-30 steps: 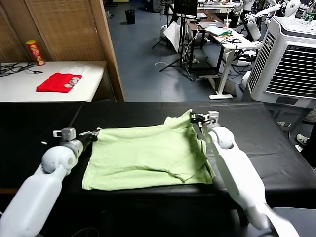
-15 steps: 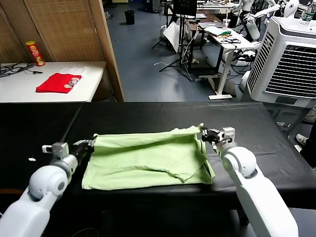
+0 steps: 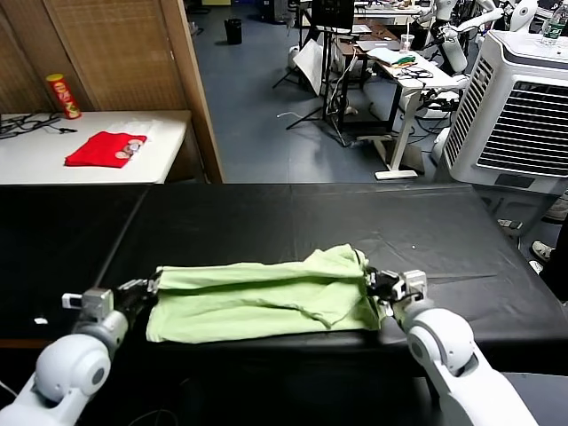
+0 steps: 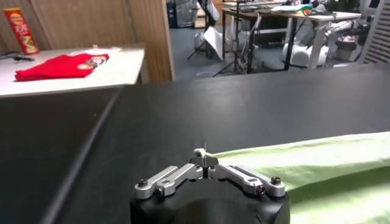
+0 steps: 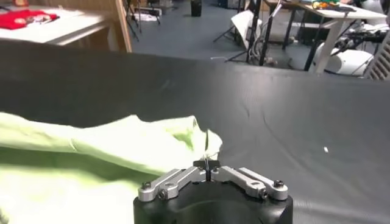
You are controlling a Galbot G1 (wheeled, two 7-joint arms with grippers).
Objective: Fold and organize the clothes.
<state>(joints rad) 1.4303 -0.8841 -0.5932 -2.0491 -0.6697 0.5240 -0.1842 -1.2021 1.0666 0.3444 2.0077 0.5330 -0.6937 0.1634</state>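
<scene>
The clothes, a pale green shirt, lie on the black table as a long narrow band, its far edge doubled over toward the near edge. My left gripper is shut on the shirt's left corner; in the left wrist view the jaws pinch a bit of green fabric. My right gripper is shut on the right corner, where the cloth bunches up. The right wrist view shows those jaws closed on the fabric.
A white side table at the back left holds a red folded garment and a red can. A large white air cooler stands at the back right. The shirt lies close to the table's front edge.
Both grippers have drawn the shirt's far edge toward the front edge of the table, folding it over. The visible band of cloth is now narrower and both arms sit lower and nearer.
</scene>
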